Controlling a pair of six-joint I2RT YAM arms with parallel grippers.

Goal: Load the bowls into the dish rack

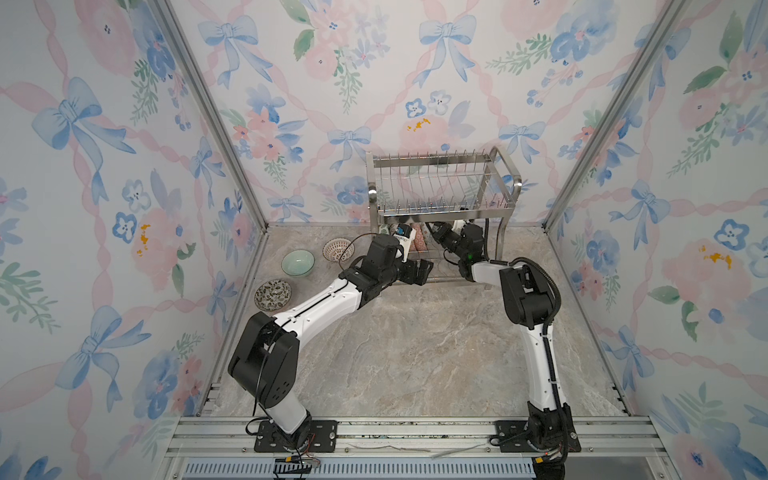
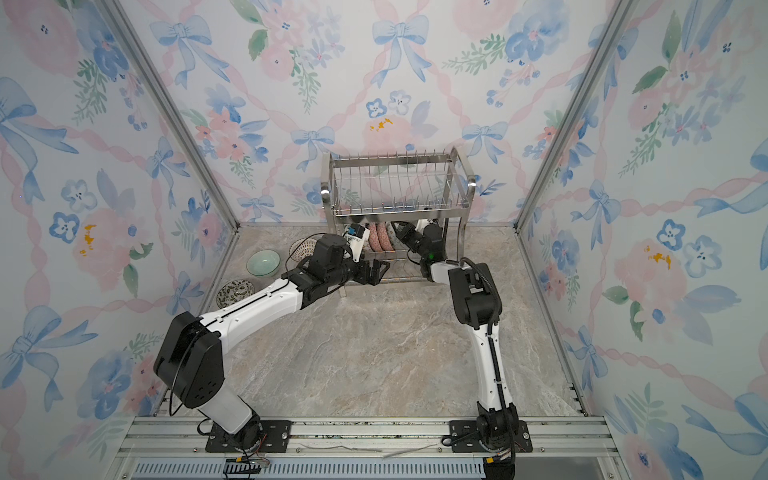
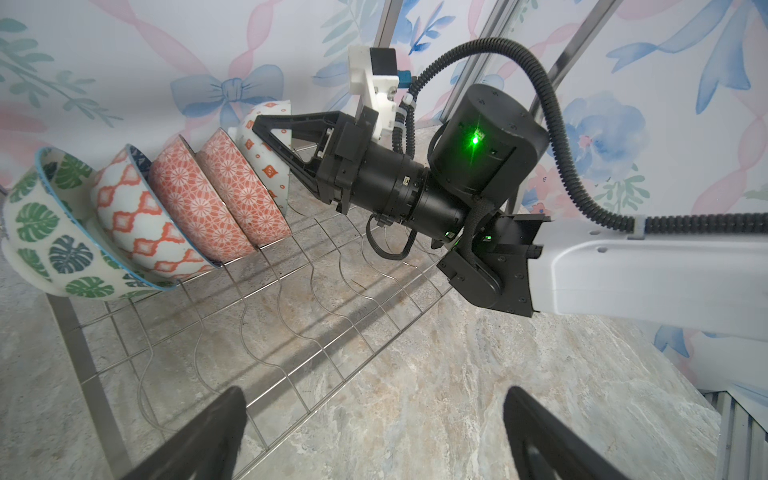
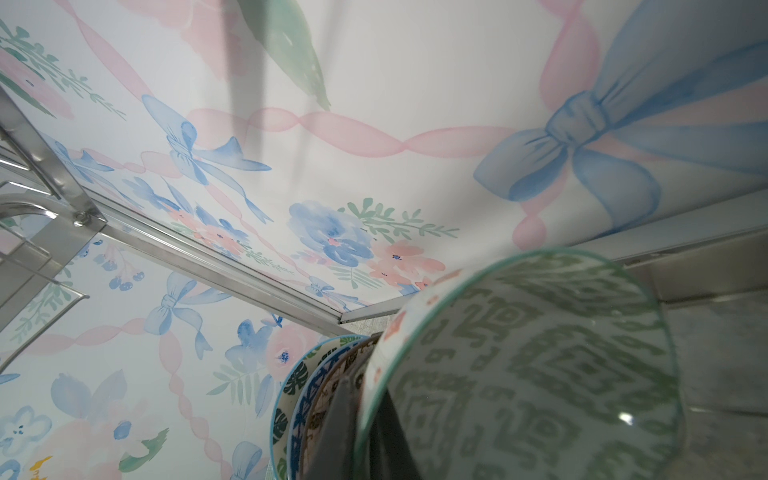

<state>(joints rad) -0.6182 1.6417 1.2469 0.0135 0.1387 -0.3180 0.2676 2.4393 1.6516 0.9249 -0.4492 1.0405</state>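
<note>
The dish rack [image 1: 440,183] [image 2: 399,183] stands at the back wall. Several bowls stand on edge in a row on its lower wire tier [image 3: 291,299]: a green-leaf bowl [image 3: 50,232], a red lattice bowl [image 3: 141,224] and two orange floral bowls [image 3: 216,199]. My right gripper [image 1: 432,227] [image 3: 266,133] [image 4: 365,415] reaches under the upper tier. It is shut on the rim of a bowl [image 3: 270,174] [image 4: 519,374], green geometric inside and red diamonds outside, at the end of that row. My left gripper [image 1: 422,270] [image 3: 374,399] is open and empty at the lower tier's front edge.
Three bowls sit on the marble table left of the rack: a pale green bowl [image 1: 297,262], a white red-patterned bowl [image 1: 338,250] and a dark floral bowl [image 1: 273,295]. The left arm's forearm passes close by them. Patterned walls enclose the table on three sides.
</note>
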